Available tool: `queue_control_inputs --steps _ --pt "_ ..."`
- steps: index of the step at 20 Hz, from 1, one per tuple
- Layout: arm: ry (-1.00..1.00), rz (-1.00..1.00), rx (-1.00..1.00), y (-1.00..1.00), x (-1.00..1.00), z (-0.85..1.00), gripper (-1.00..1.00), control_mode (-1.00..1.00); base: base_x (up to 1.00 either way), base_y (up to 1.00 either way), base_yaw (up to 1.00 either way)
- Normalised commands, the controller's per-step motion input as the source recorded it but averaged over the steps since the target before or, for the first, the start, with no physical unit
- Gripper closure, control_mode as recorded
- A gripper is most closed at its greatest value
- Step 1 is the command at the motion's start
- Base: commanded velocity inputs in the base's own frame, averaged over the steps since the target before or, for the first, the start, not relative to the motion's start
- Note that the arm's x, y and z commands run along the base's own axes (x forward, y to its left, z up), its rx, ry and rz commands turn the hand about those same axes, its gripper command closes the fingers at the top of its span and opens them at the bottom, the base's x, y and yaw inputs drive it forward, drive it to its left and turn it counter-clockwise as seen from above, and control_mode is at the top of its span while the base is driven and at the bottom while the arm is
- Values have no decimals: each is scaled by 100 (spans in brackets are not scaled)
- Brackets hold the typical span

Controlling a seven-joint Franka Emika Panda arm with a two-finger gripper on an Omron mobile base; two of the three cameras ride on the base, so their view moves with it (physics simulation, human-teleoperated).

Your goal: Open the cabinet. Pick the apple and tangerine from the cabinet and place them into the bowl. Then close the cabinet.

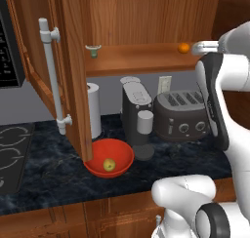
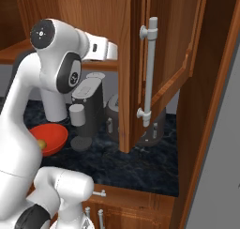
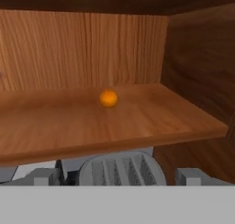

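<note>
Cabinet [image 1: 73,76] open; one fruit bowled, one shelved.
One apple [image 1: 109,164] lay in the bowl [image 1: 124,156]; one tangerine [image 3: 109,98] sat on the shelf [image 3: 137,122]. Gripper's grip state could not be told.

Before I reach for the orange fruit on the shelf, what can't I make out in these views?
- Hand's fingers: cut off low in the hand view; open or shut is unclear.
- Small round orange tangerine: in the right base view the open cabinet door hides it.
- Wide red bowl: the arm covers part of it in the right base view.
</note>
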Motion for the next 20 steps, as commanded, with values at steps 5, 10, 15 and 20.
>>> queue_control_inputs --steps 5,10,15,20 --pt "0 -1 0 0 35 0 -100 -100 0 0 0" --pt "0 0 0 0 38 0 -100 -100 0 0 0" --pt "0 0 0 0 39 0 -100 -100 0 0 0" --pt "0 0 0 0 43 -8 -100 -100 0 0 0"
